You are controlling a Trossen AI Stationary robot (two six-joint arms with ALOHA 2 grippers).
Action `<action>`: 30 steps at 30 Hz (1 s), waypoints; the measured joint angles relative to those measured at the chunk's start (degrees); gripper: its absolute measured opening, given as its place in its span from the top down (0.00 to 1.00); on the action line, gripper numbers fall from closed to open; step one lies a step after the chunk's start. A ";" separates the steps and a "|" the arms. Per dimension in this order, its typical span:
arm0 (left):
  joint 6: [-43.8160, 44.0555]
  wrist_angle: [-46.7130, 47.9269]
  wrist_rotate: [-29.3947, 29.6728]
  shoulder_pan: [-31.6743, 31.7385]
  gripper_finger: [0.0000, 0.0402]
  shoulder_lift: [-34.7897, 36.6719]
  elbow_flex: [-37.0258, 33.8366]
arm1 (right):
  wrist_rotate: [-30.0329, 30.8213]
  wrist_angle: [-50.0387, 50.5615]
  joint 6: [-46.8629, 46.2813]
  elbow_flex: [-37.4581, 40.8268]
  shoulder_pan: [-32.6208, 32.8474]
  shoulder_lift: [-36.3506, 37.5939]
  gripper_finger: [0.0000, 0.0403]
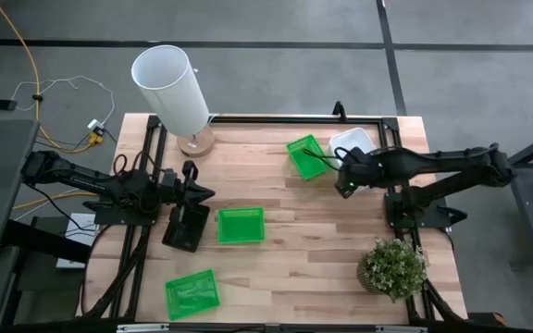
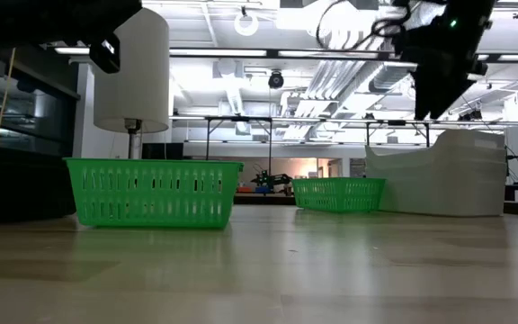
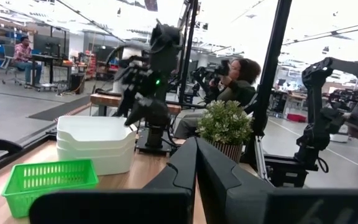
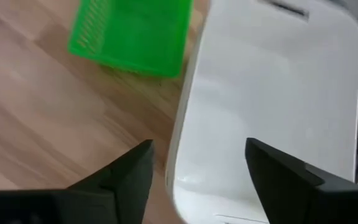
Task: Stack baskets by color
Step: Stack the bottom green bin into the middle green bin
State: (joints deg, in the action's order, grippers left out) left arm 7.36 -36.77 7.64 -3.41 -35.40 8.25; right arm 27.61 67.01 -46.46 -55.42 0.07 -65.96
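Hovering with fingers (image 4: 278, 180) spread and empty, the right gripper (image 1: 346, 181) above the stacked white shallow plastic baskets (image 1: 352, 141) at the far right corner of the wooden tabletop (image 1: 294, 259); probably handling as light, stiff, slick shells, best pinched at a rim wall, long axis lying slanted across that corner. Waiting clenched at the left edge, the left gripper (image 1: 192, 190).

R gripper (image 4: 197, 165) open; L gripper (image 3: 196, 163) shut.
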 joint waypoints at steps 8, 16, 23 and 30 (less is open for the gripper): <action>2.59 0.94 -0.07 0.01 1.00 0.00 0.02 | 6.28 -15.66 -0.20 6.45 13.11 6.60 0.40; 1.12 0.49 -0.02 0.01 1.00 0.00 0.01 | 5.28 -67.80 20.71 24.04 16.42 8.03 0.40; -0.68 0.01 0.35 0.01 1.00 0.00 0.00 | -2.99 -106.28 42.65 30.68 11.34 3.63 0.40; -3.64 -0.36 0.90 0.00 1.00 0.00 0.00 | -9.62 -104.97 44.39 28.48 5.97 3.25 0.40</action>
State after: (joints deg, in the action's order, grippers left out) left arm 3.73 -37.13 8.54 -3.41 -35.40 8.25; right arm 18.00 -37.96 -2.08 -26.93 6.04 -62.71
